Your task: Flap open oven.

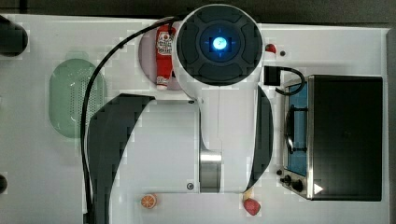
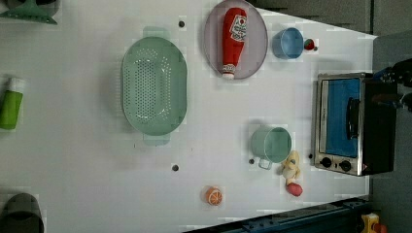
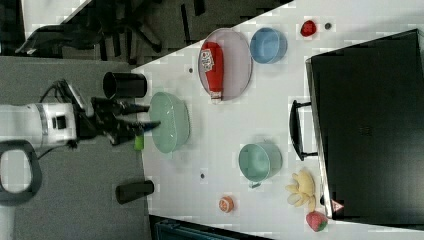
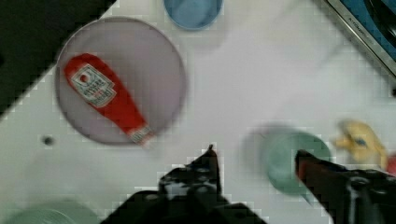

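The oven (image 1: 345, 135) stands at the top view's right edge of the white table, black on top with a silver frame. Its blue glass door (image 2: 340, 121) faces the table's middle and looks shut, with the dark bar handle (image 3: 295, 130) across it and black knobs (image 1: 292, 181) beside it. My gripper (image 3: 145, 116) hangs well above the table, far from the oven, open with nothing between its fingers. In the wrist view the gripper (image 4: 257, 161) hovers over the white tabletop near a green cup (image 4: 292, 163), and a corner of the oven (image 4: 369, 28) is at the picture's edge.
A red ketchup bottle (image 2: 233, 39) lies on a grey plate (image 2: 257, 43). A blue bowl (image 2: 287, 42), a green colander (image 2: 154, 86), a green cup (image 2: 271, 144), a yellow plush toy (image 2: 291, 165), a strawberry (image 2: 294, 189) and an orange slice (image 2: 214, 195) are spread over the table.
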Controlling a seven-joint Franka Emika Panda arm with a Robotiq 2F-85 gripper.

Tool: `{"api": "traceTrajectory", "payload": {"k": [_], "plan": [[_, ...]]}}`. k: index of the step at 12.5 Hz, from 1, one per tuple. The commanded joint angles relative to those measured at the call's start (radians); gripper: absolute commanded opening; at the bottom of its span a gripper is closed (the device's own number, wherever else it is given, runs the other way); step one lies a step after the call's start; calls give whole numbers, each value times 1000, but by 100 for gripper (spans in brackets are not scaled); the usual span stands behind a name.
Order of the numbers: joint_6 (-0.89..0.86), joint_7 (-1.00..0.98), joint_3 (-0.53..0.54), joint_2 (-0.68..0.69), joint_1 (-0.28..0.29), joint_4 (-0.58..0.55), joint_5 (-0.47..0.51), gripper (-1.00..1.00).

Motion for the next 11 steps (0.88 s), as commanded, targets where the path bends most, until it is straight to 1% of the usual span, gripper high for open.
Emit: {"api": "traceTrajectory", "payload": {"k": [1,3,6,7,11], "plan": [[-146,76,-57,-402,-22,-264,11,59],[-146,76,-57,-402,-22,-264,11,100],[-146,76,-57,-402,-22,-265,11,100],[-146,76,-57,-402,-22,-265,11,90],[-146,76,-58,-401,-24,-266,11,-9]]}}
